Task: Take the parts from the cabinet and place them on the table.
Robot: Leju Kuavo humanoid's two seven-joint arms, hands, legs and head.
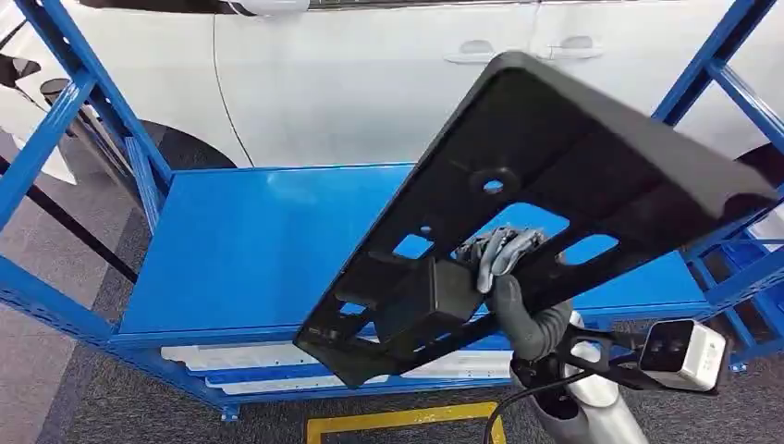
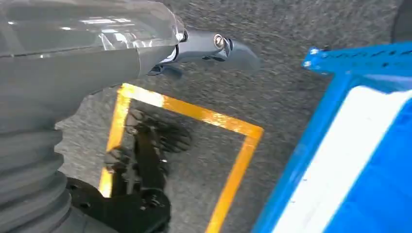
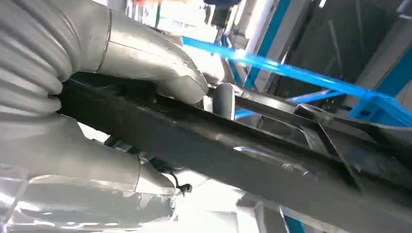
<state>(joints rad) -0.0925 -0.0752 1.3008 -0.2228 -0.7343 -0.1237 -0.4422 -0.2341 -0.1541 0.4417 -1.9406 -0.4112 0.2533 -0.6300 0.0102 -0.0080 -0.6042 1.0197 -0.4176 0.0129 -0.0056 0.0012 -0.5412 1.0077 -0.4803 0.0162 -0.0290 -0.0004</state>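
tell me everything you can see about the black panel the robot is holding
The black panel is a large, flat, matte piece that looks like moulded plastic, with a raised rim, a round hole near its middle, several rectangular cut-outs and a boxy block near its lower end. It is lifted and tilted above the blue shelf, clear of it. The right robot hand grips it, fingers through a cut-out; the right wrist view shows the thumb pressed on its edge.

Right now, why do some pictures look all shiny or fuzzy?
In the head view the blue shelf shows soft glare and the black plastic part is blurred by motion. In the left wrist view the left hand is close and blurred, with a dark shadow inside the yellow floor marking. In the right wrist view bright light washes out the background behind the right hand.
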